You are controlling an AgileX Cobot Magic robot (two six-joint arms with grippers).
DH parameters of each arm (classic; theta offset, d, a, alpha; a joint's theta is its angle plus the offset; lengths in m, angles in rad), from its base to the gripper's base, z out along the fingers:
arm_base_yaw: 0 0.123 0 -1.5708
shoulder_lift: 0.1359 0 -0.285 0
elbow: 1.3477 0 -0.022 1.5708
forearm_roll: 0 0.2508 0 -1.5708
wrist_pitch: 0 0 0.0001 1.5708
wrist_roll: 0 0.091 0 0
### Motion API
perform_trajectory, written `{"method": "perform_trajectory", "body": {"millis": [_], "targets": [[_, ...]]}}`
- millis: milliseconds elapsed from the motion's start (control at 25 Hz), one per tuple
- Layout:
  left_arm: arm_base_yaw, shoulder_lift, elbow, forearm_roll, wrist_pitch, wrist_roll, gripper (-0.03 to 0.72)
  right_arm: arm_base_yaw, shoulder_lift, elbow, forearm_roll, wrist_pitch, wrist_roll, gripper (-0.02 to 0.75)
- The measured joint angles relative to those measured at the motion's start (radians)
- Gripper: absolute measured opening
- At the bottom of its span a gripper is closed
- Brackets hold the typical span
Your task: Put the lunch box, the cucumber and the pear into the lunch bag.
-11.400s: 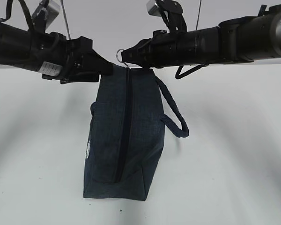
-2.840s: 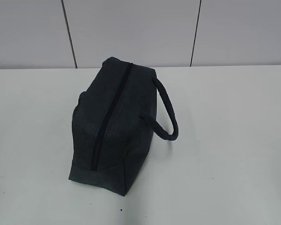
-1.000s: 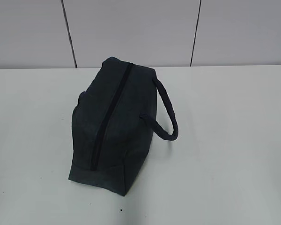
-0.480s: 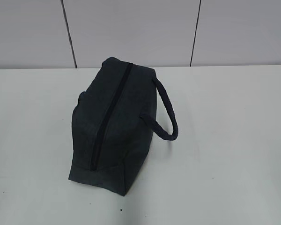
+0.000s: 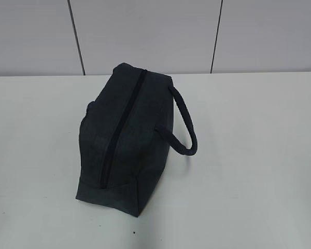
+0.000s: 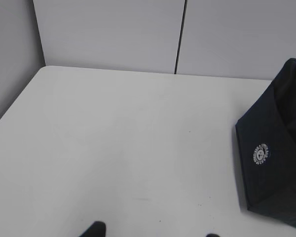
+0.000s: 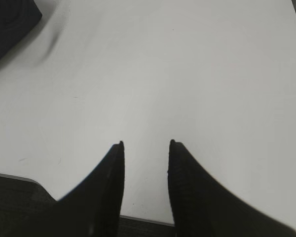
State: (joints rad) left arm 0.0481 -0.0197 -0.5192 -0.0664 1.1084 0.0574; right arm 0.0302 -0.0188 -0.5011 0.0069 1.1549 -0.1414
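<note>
The dark navy lunch bag (image 5: 125, 140) lies alone on the white table (image 5: 249, 155), its top zipper (image 5: 122, 129) closed and its loop handle (image 5: 184, 124) sticking out to the right. One end of it, with a round white logo, shows in the left wrist view (image 6: 276, 153), and a corner in the right wrist view (image 7: 10, 22). The lunch box, cucumber and pear are out of view. My left gripper (image 6: 153, 233) is open and empty, only its fingertips showing, left of the bag. My right gripper (image 7: 145, 144) is open and empty over bare table near the front edge.
A grey panelled wall (image 5: 155, 36) stands behind the table. The table's left edge (image 6: 15, 98) and a side wall show in the left wrist view. The table's front edge (image 7: 19, 178) is under my right gripper.
Since 11.4 s ago both arms have let go of the bag and left the exterior view; the bag has settled on the table. Nothing has moved over the last second.
</note>
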Motion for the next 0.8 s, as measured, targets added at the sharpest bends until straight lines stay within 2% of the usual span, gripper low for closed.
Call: {"method": "perform_trajectory", "body": {"millis": [800], "targets": [[0.000, 0.000, 0.000, 0.000, 0.000, 0.000, 0.372, -0.001, 0.000, 0.000, 0.000, 0.000, -0.002, 0.250]]}}
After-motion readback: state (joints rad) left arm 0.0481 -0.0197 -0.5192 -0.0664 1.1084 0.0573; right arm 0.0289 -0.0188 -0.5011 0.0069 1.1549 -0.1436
